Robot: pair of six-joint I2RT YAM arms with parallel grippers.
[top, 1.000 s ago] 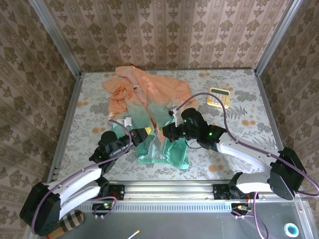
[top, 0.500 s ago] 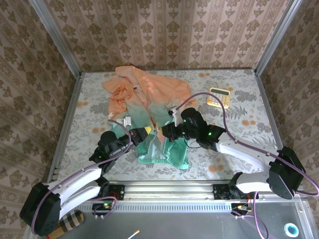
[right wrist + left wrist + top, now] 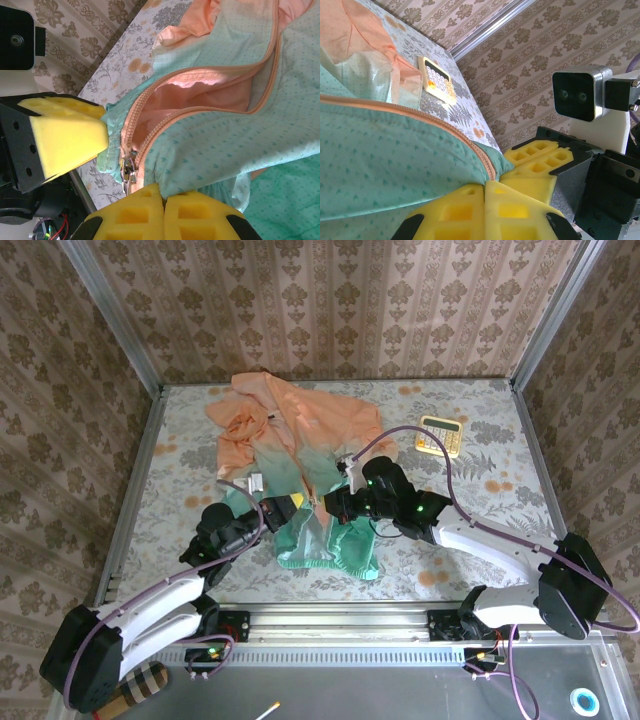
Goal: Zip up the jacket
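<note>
One jacket (image 3: 290, 440) lies crumpled on the table (image 3: 480, 540), peach end far, mint hem near. Two claws meet at the hem. Left claw (image 3: 484, 187): pinched tight on mint fabric at the zipper edge. Right claw (image 3: 162, 197): clamped on mint fabric just beside one zipper slider (image 3: 129, 169). One calculator (image 3: 438, 435), well apart.
</note>
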